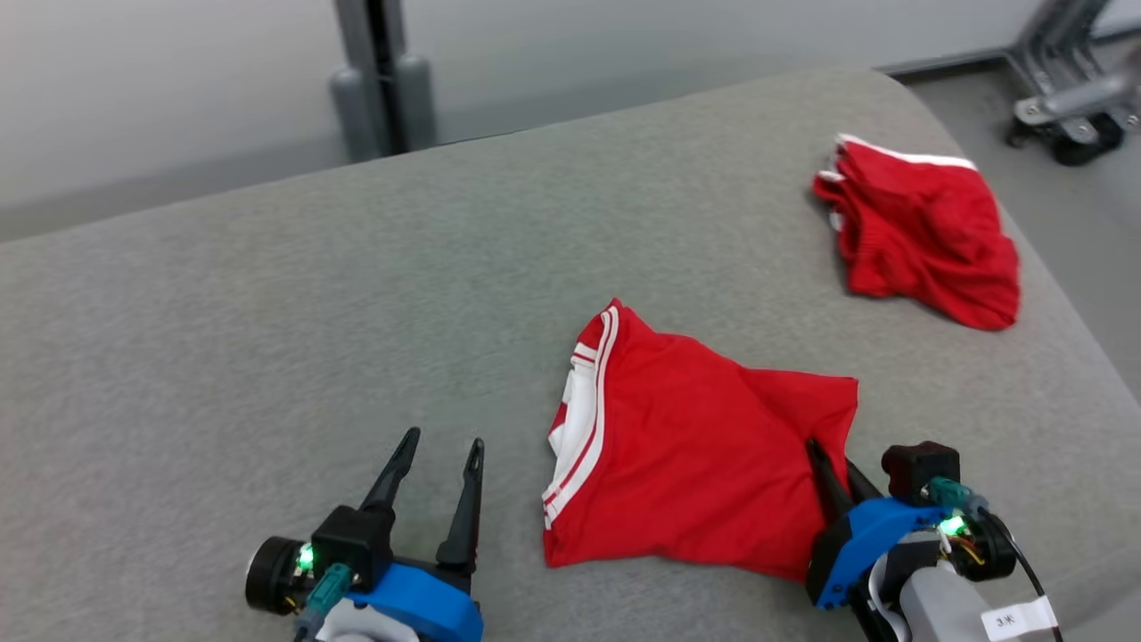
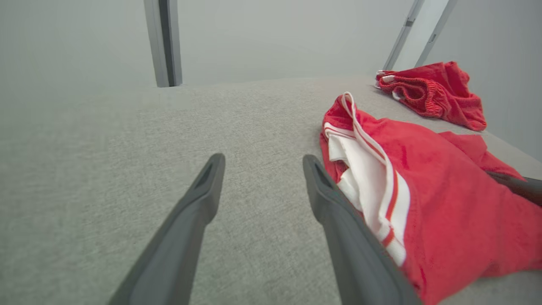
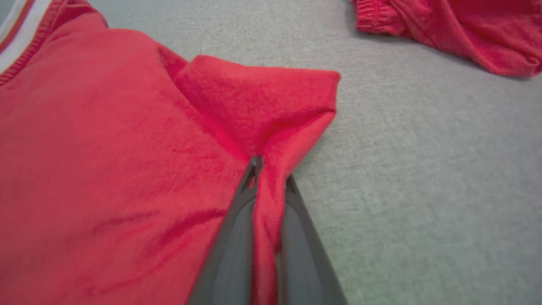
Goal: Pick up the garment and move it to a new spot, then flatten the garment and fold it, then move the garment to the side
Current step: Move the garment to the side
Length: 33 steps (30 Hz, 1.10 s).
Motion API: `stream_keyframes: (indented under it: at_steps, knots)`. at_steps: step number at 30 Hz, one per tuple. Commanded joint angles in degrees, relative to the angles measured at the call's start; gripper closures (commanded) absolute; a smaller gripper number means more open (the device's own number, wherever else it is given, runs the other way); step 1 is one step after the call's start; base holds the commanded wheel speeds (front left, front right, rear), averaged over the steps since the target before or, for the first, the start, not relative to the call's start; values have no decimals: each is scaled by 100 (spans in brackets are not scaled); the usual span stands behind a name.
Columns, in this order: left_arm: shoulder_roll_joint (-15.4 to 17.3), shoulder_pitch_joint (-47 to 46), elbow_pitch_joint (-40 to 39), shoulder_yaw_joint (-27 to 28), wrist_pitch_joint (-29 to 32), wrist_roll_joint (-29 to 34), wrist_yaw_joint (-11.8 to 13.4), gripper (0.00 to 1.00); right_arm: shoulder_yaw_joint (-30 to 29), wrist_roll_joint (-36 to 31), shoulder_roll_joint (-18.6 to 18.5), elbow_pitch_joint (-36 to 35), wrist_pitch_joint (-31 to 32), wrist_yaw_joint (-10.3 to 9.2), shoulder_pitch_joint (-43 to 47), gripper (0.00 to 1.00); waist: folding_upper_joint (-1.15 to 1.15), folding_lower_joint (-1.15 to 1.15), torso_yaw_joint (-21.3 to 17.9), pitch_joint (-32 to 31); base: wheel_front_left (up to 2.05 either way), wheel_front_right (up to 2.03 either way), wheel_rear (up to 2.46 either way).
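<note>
Bare surface point(image 1: 267, 312) left of garment point(image 1: 695, 446); red heap point(image 1: 923, 232) right

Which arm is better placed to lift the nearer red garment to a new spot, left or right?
Right. The right tool is shut on a fold of the nearer red garment. The left tool stands open over the grey surface beside it, holding nothing.

Grey surface point(image 1: 267, 312) (bed, perhaps) bears garment point(image 1: 686, 446), red bundle point(image 1: 927, 232).
</note>
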Motion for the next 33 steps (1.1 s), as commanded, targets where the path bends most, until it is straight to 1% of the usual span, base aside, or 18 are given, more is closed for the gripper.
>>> stream_keyframes:
  at_steps: [1, 5, 9, 14, 17, 19, 22, 24, 28, 33]
  knots:
    - [5, -85, -9, -13, -27, 12, -26, 0, -17, 23, -36, -40, 3, -8, 88, 100, 0, -1, -203, -105, 0, 0, 0]
    - [5, -125, 29, -108, -27, 0, -63, 0, -7, 75, -33, -134, 2, -8, 143, 100, 0, -1, -442, -19, 0, 0, 0]
    - [7, -160, 64, -161, -27, 42, -100, 0, -55, 24, -34, -199, 2, -8, 103, 100, 0, -1, -524, 53, 0, 0, 0]
    - [6, -210, 109, -183, -27, 117, -126, 0, -107, -110, -30, -346, -6, -5, -187, 100, 0, -1, -442, 205, 0, 0, 0]
    - [7, -243, 159, -141, -27, 181, -139, 0, -192, -351, -43, -415, -6, -5, -608, 100, 0, -1, -321, 323, 0, 0, 0]
    - [22, -273, 188, -116, -27, 219, -152, 0, -260, -523, -114, -422, -4, -5, -989, 100, 0, -1, -218, 409, 0, 0, 0]
    - [47, -328, 202, -89, -27, 256, -165, 0, -442, -838, -310, -376, 115, -6, -1611, 100, 0, -1, -54, 537, 0, 0, 0]
    - [62, -354, 188, -88, -27, 281, -170, 0, -672, -1018, -471, -338, 251, -6, -2004, 100, 0, -1, 66, 630, 0, 0, 0]
    - [84, -421, 182, -84, -26, 298, -170, 0, -1241, -1610, -1029, -248, 669, -6, -2530, 100, 0, -1, 300, 768, 0, 0, 0]
    - [78, -435, 183, -118, -20, 245, -156, 0, -2086, -2253, -1684, -323, 1155, -6, -2710, 100, 0, -1, 528, 849, 0, 0, 0]
